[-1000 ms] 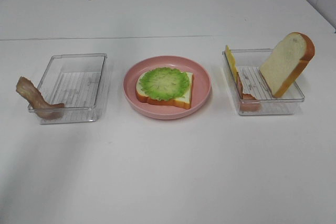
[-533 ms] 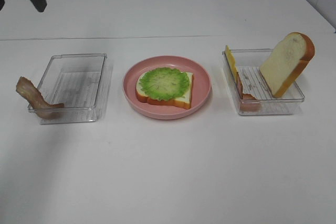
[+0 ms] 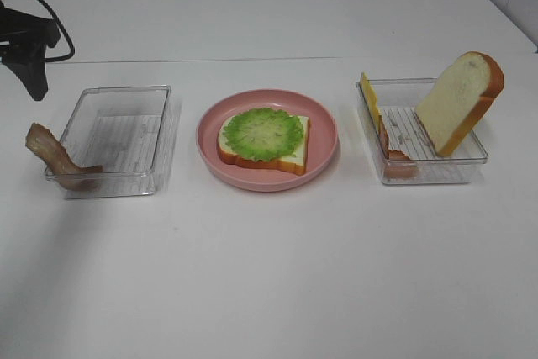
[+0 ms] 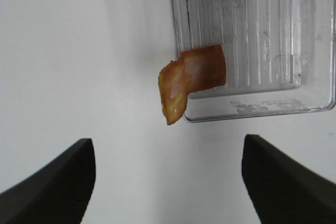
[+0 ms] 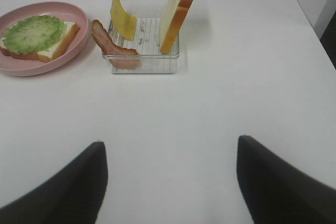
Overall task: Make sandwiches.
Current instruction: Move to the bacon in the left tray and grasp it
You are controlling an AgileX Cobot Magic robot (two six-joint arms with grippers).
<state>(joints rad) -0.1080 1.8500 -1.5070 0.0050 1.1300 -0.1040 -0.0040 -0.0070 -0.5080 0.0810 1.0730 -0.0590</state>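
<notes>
Altogether: two bread slices (image 3: 298, 154) (image 3: 458, 100); two trays (image 3: 118, 90) (image 3: 437, 178); one plate (image 3: 324, 136)

Clear ribbed plastic trays (image 3: 118, 140), glossy plate (image 3: 324, 136)

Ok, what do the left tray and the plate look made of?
Left tray: clear rigid plastic, glossy; the table shows through its ribbed floor. Plate: opaque pink, smooth, soft sheen; probably plastic, ceramic not excluded.
</notes>
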